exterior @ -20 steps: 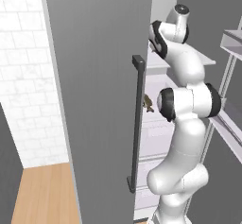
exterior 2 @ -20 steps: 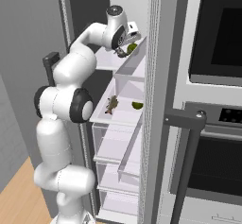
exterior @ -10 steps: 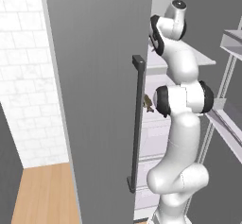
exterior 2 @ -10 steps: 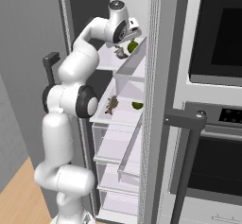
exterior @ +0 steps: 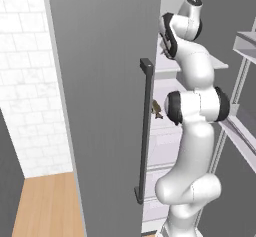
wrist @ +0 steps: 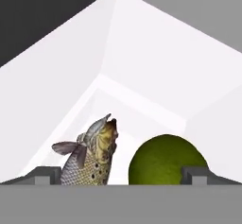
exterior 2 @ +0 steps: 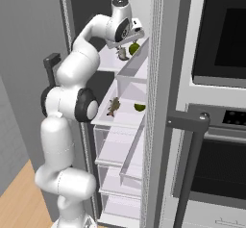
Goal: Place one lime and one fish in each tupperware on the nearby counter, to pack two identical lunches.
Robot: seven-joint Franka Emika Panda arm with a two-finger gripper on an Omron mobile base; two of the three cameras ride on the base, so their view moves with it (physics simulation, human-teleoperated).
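A: Where is the arm working?

B: Inside the open fridge [exterior 2: 144, 126]. The gripper [exterior 2: 126, 43] is up at the top shelf [exterior 2: 108, 63], jaws spread wide and holding nothing.

A: What sits on that shelf?

B: One fish [wrist: 90, 161] and one lime [wrist: 165, 159], side by side. In the hand view both lie between the two fingertips [wrist: 42, 176], fish to the left, lime to the right, close together; I cannot tell if they touch. From the right base view, the same pair shows just under the hand.

A: And the other pair?

B: One shelf down: a second fish [exterior 2: 114, 106] and a second lime [exterior 2: 139, 107], a little apart. The left base view catches that lower fish past the door edge.

A: Which step, then?

B: My reading: the first pick, on approach, nothing grasped yet. No tub or counter can be seen from here.

A: What does the next move call for?

B: Choosing one item. The jaws straddle both now, so closing as they stand may pinch or knock the pair. Likely shift sideways to centre on the fish or the lime, then ease in and close.
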